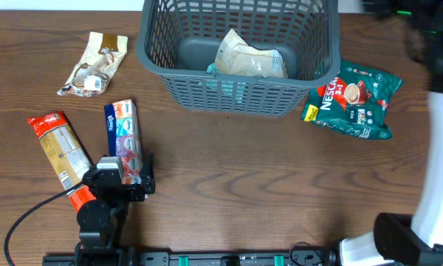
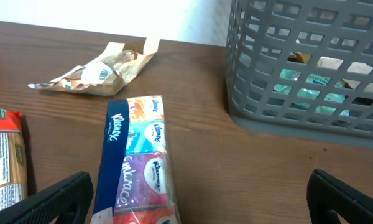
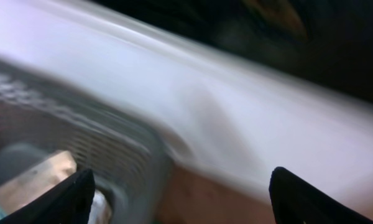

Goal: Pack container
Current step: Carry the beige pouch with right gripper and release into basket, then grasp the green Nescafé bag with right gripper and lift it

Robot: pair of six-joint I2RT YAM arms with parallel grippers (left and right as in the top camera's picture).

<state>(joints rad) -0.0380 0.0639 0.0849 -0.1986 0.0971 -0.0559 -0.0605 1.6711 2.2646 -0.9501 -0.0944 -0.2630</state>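
The dark grey basket (image 1: 236, 89) stands at the back centre with a pale packet (image 1: 247, 59) inside; it also shows in the left wrist view (image 2: 298, 118). A Kleenex tissue pack (image 1: 122, 137) lies at the left. My left gripper (image 1: 129, 166) is open over the pack's near end, and the pack (image 2: 137, 162) lies between the fingers (image 2: 199, 199) close to the left one. My right gripper (image 3: 186, 199) is open and empty, blurred, beside the basket's wall (image 3: 81, 143). The right arm (image 1: 417, 22) is at the back right.
A green Nescafe packet (image 1: 354, 100) lies right of the basket. A red and orange cracker packet (image 1: 59, 155) lies at the far left. A crumpled beige packet (image 1: 94, 65) lies at the back left. A white arm part (image 1: 435, 170) stands at the right edge.
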